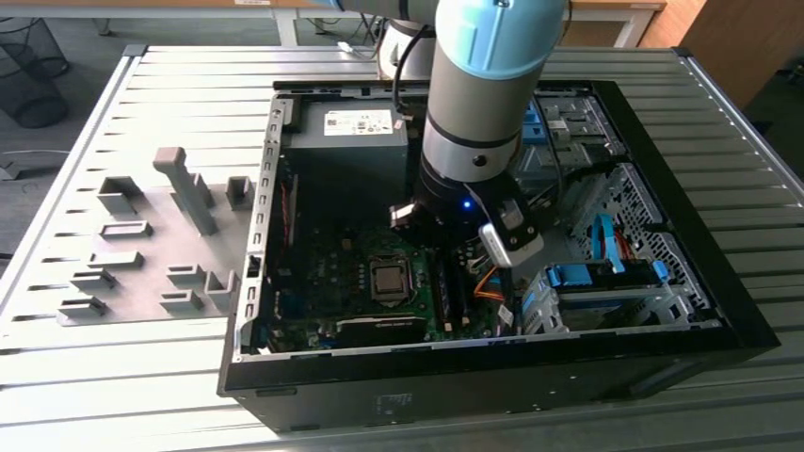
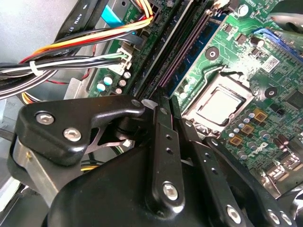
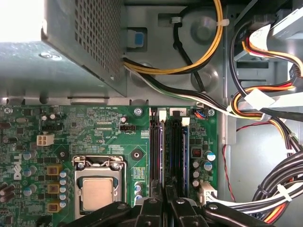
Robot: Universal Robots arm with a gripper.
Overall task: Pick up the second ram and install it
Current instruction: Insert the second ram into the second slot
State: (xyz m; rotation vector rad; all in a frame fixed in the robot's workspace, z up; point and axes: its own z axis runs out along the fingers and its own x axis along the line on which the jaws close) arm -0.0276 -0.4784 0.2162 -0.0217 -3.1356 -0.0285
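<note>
My gripper (image 3: 165,196) is low over the motherboard's memory slots (image 3: 174,156), inside the open computer case (image 1: 703,311). Its two black fingers (image 2: 163,123) stand close together with only a thin gap between them. The second ram (image 3: 161,156) shows edge-on as a thin dark stick with a purplish side. It runs from between the fingertips along a slot in both wrist views, and it also shows as a long strip (image 2: 184,52). In the exterior view the arm's wrist (image 1: 472,202) hides the fingers and stands above the slots to the right of the processor (image 1: 391,280).
Bundles of black, yellow and orange cables (image 3: 265,123) lie close beside the slots. The power supply box (image 3: 80,42) sits beyond the board. A bluish strip (image 3: 185,151) stands in a neighbouring slot. Grey fixture blocks (image 1: 151,245) stand on the table at the exterior view's left.
</note>
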